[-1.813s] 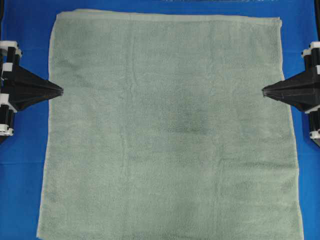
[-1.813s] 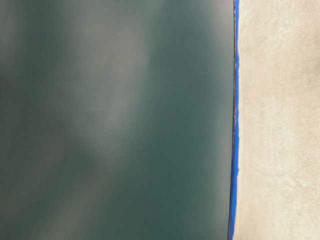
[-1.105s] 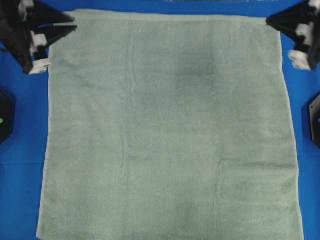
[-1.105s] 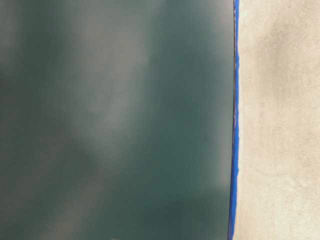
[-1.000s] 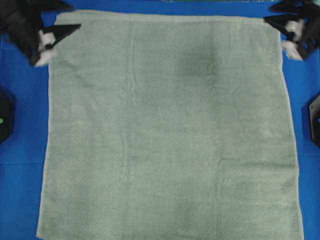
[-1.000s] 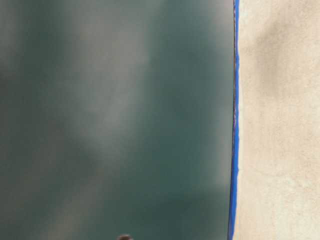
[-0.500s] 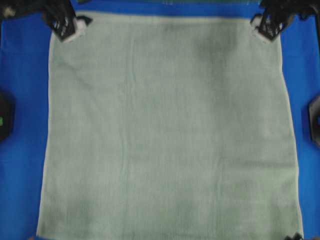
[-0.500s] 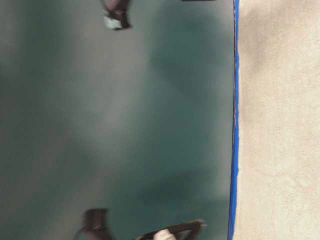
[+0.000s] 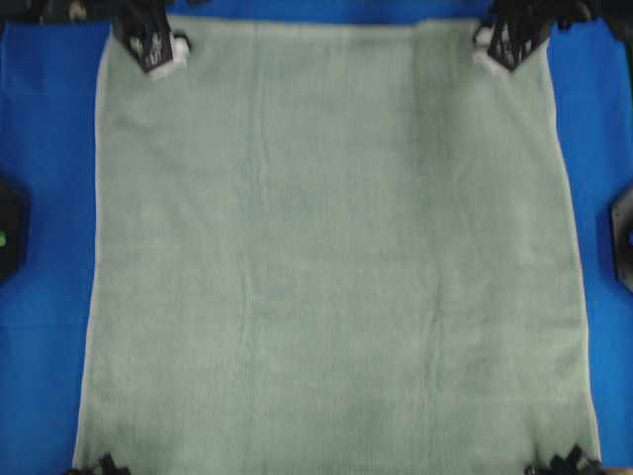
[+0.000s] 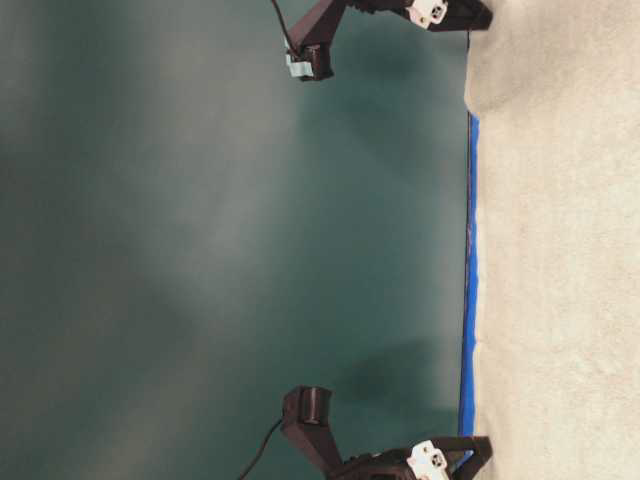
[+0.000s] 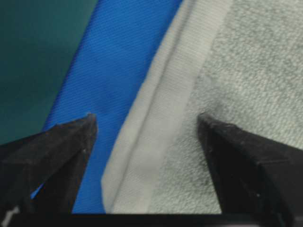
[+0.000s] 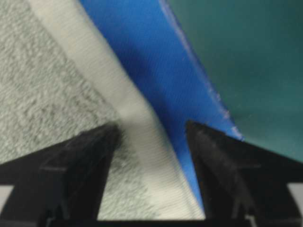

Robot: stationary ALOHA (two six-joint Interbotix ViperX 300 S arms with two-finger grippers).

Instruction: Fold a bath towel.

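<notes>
On the desk, over its bright blue cloth [image 9: 40,198], the bath towel [image 9: 336,257] lies spread flat and nearly square, filling most of the overhead view, with the blue cloth showing as a border along the towel's left, right and far sides. The left gripper [image 9: 158,47] sits at the towel's far left corner and the right gripper [image 9: 502,45] at its far right corner, both dark shapes partly cut off by the top of that view. From the left wrist, the two black fingers [image 11: 57,151] stand wide apart and straddle the towel's hemmed edge [image 11: 161,123]: one finger is over the blue cloth just outside the towel, the other over the fuzzy terry just inside it, with the smooth pale hem band running between them. From the right wrist the picture is mirrored: the fingers [image 12: 80,165] are spread wide, one over the terry and one over the blue cloth, and the hem [image 12: 137,123] passes through the gap, with a slight kink in it there. Neither pair is closed on the fabric; whether the fingertips touch the cloth beneath them cannot be told. In the table-level view both grippers reach toward the towel's edge, and the towel bulges out past the blue edge by the upper gripper.
</notes>
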